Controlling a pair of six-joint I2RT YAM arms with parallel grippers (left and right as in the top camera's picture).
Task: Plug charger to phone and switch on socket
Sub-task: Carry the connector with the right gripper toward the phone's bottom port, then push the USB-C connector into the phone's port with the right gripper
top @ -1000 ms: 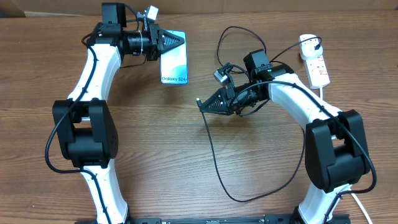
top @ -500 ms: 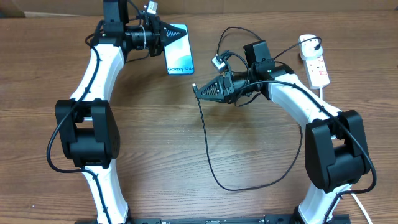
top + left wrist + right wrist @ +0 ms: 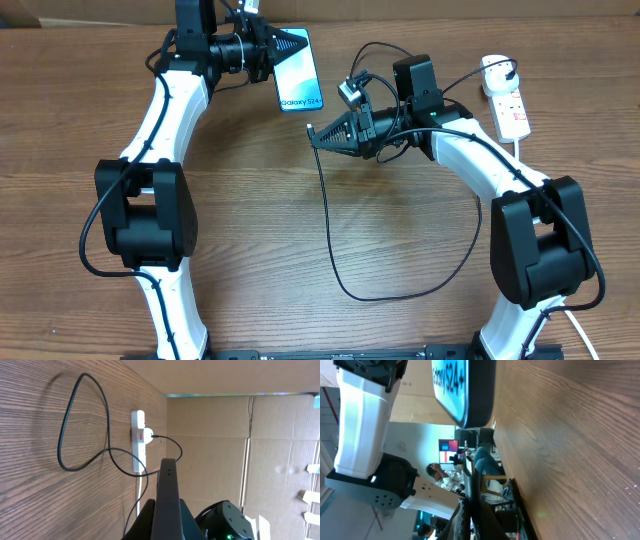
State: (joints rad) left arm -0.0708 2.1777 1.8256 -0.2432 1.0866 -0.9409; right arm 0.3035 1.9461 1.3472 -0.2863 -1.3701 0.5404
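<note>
My left gripper (image 3: 290,42) is shut on the phone (image 3: 299,72), a slim blue-screened "Galaxy S24" held above the far table; it shows edge-on in the left wrist view (image 3: 168,500) and from below in the right wrist view (image 3: 465,390). My right gripper (image 3: 318,135) is shut on the charger near its plug tip (image 3: 311,129), just right of and below the phone's lower end. The black cable (image 3: 330,240) hangs down and loops over the table. The white socket (image 3: 505,100) lies at the far right with the charger's black plug in it; it also shows in the left wrist view (image 3: 140,440).
The socket's thick white cord (image 3: 522,155) runs down the right side behind the right arm. Cardboard walls (image 3: 240,420) stand behind the table's far edge. The charger's slack loop (image 3: 400,295) lies across the middle front of the table.
The left gripper has carried the phone up and to the right. The right gripper has moved up and left with the cable tip, closing on the phone's lower end.
</note>
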